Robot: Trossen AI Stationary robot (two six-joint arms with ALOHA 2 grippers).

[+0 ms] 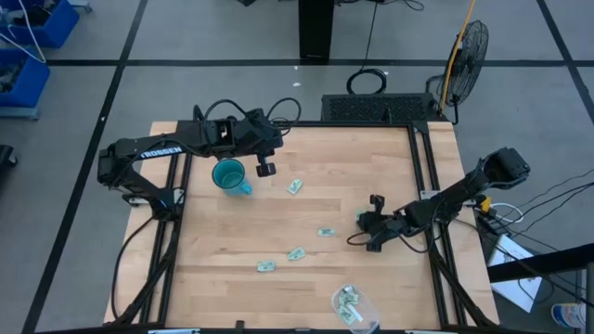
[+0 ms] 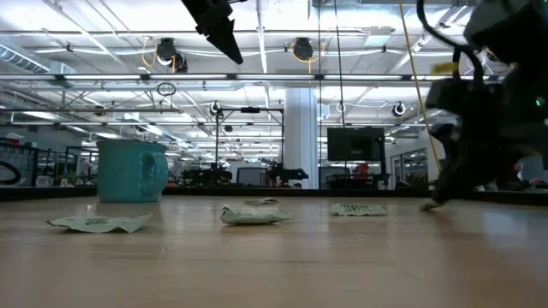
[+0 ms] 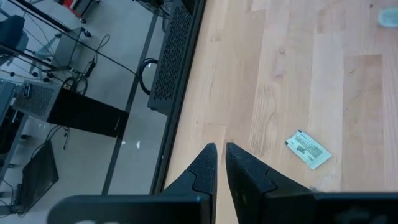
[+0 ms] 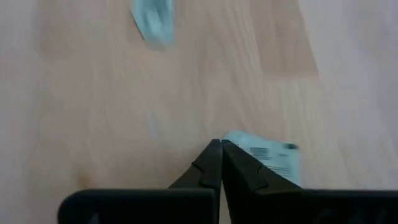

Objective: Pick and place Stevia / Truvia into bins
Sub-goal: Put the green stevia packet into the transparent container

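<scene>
The teal mug (image 1: 228,175) (image 2: 130,171) stands upright near the table's far left. My left gripper (image 1: 265,170) (image 3: 219,149) hovers just right of it, high above the wood, slightly open and empty. One pale green sachet (image 1: 295,186) (image 3: 308,149) lies flat to the right of it. Three more sachets (image 1: 326,232) (image 1: 296,252) (image 1: 266,266) lie mid-table. The clear tub (image 1: 355,309) at the near edge contains sachets. My right gripper (image 1: 364,223) (image 4: 221,144) (image 2: 432,201) is down at the table's right side, shut at a sachet (image 4: 267,155). My right gripper has its shut fingertips on the near corner of a sachet (image 4: 231,138), coming down at a slant from the table's right. The rest of the sachet spreads out behind one finger (image 4: 249,171), which hides most of the contact. Its fingertips are at the tabletop in the low view.
Black rails run along the table's left and right edges (image 1: 436,232), and a dark perforated box (image 1: 376,109) sits at the far edge. A fan (image 1: 464,51) stands beyond the far right corner. Bare wood lies between the mug and the scattered sachets.
</scene>
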